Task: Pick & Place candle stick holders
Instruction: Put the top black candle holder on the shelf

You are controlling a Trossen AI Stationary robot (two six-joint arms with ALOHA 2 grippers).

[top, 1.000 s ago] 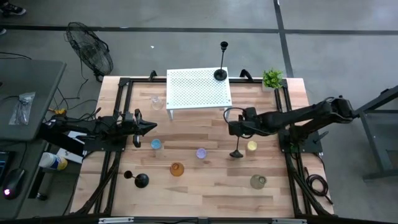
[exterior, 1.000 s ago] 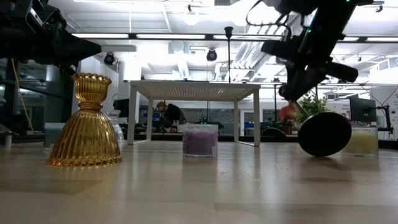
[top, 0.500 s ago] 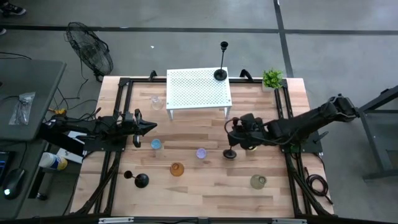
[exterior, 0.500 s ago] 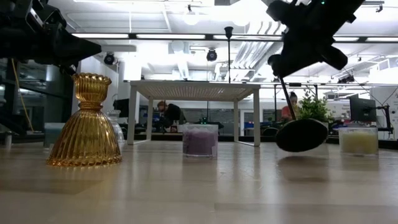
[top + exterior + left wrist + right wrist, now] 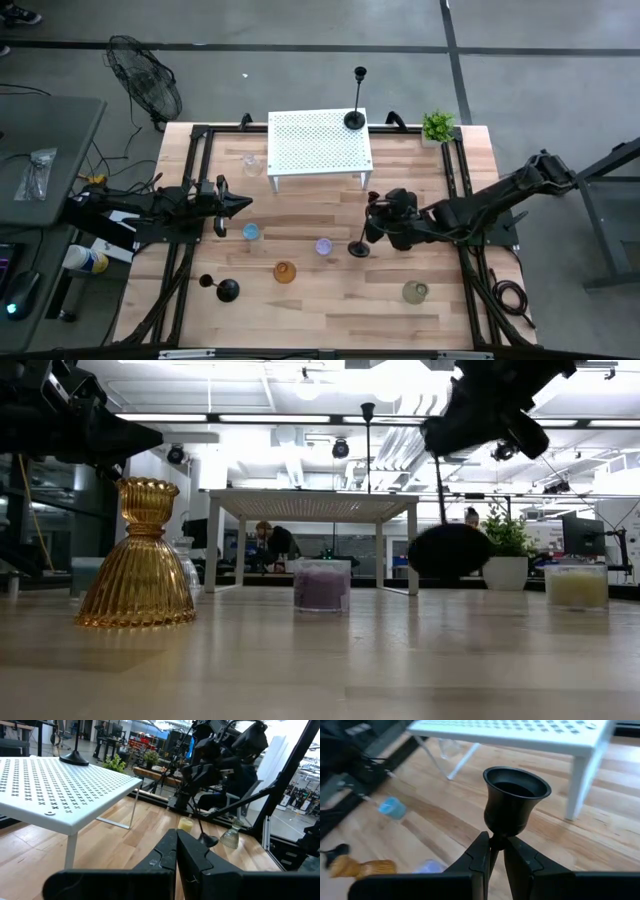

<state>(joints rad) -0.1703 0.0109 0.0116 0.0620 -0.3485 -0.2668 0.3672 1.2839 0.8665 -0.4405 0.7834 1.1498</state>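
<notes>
My right gripper (image 5: 373,228) is shut on a slim black candlestick (image 5: 360,243) above the table's middle right; its round base (image 5: 450,550) hangs clear of the wood. A taller black candlestick (image 5: 355,118) stands on its base on the white perforated stand (image 5: 318,142). A third black candlestick (image 5: 222,289) stands upright near the front left. Small glass holders stand on the wood: blue (image 5: 250,232), purple (image 5: 324,245), amber (image 5: 285,272), yellow (image 5: 577,585) and a clear one (image 5: 415,291). My left gripper (image 5: 240,205) is shut and empty at the left. My right gripper pinches the candlestick's thin stem (image 5: 496,838) just under its cup (image 5: 516,790) between its two fingers. The fingers (image 5: 479,854) slant down from the table's right and lie across the stem. The candlestick hangs nearly upright, lifted clear, base (image 5: 357,248) lowest.
A small green potted plant (image 5: 437,126) stands at the far right corner. A clear glass (image 5: 250,160) stands left of the white stand. Black frame rails (image 5: 190,180) run along the table's sides. Bare wood lies along the near edge (image 5: 330,320).
My right gripper has moved toward the table's near edge and a little left, still shut on the candlestick. The candlestick has come up from a steep tilt to nearly upright, and its base has swung left and risen clear of the table.
</notes>
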